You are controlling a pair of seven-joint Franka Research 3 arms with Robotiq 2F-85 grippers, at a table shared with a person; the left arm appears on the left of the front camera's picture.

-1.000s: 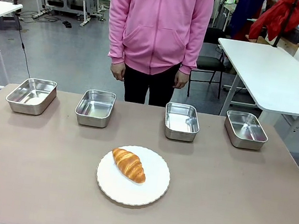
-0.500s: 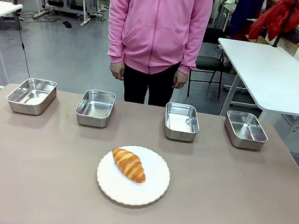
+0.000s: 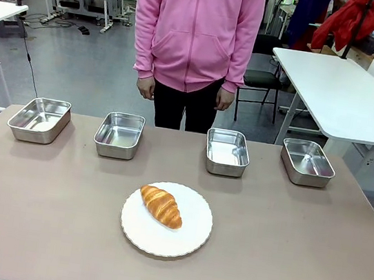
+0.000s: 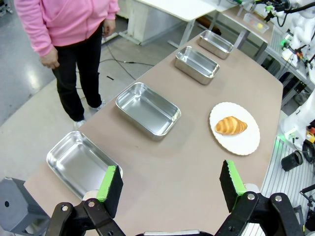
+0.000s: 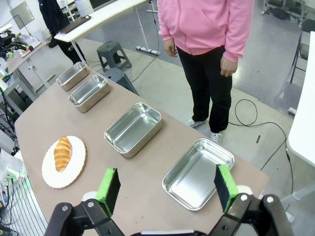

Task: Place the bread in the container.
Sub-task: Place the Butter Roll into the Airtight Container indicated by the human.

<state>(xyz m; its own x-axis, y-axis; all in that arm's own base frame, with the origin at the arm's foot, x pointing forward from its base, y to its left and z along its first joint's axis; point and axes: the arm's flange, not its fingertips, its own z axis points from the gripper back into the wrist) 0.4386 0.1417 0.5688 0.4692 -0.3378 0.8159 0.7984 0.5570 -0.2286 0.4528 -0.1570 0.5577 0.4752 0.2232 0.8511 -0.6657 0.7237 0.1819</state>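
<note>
My left gripper [image 4: 170, 178] and right gripper [image 5: 166, 178] hung spread apart and empty. The golden-brown ridged croissant [image 3: 161, 206] lay on the near round white plate [image 3: 187, 241], presumably set for picking. Four shiny rectangular steel pans [image 3: 115, 151] lined the far edge.

No legible text, label, brand, number or sign in any of the views.
</note>
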